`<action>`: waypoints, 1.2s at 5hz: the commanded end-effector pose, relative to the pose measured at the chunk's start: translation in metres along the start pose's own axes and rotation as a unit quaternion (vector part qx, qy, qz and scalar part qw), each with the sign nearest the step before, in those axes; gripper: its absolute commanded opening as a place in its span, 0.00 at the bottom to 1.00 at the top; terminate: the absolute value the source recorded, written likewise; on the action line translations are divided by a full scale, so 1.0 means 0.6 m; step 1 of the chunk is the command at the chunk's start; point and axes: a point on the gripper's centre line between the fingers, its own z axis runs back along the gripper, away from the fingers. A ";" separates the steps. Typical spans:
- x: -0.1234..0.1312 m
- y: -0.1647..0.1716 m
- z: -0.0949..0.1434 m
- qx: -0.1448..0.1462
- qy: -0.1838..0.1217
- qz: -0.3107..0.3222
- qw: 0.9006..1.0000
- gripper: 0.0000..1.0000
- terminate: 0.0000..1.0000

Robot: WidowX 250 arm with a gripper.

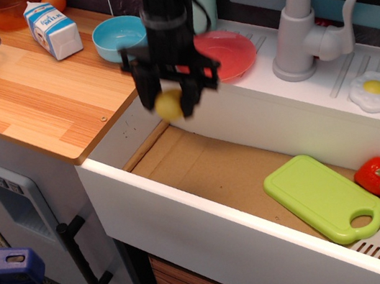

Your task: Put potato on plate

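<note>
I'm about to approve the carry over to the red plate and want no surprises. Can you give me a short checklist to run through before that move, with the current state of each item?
1. Potato held in the gripper: ok, it sits between the fingers, lifted above the sink basin.
2. Grip secure: cannot tell, the frame is motion-blurred and the contact is unclear.
3. Plate free to receive: ok, nothing lies on its visible part; its left edge is hidden behind the arm.
4. Path to the plate: ok, the plate is just right of the gripper, with nothing between.
5. Nearby obstacles: not ok, the teal cup and the blue bowl stand close by.
</note>
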 end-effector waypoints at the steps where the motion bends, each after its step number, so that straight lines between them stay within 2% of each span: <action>1: 0.078 0.022 0.074 0.030 -0.105 -0.073 0.991 0.00 0.00; 2: 0.119 0.024 0.073 0.019 -0.146 -0.100 0.984 0.00 0.00; 3: 0.161 0.031 0.052 -0.017 -0.155 -0.131 0.979 0.00 0.00; 4: 0.182 0.022 0.025 -0.036 -0.168 -0.155 0.973 0.00 0.00; 5: 0.190 0.025 0.017 -0.043 -0.171 -0.167 0.970 0.00 0.00; 6: 0.202 0.024 0.021 -0.047 -0.176 -0.169 0.969 1.00 0.00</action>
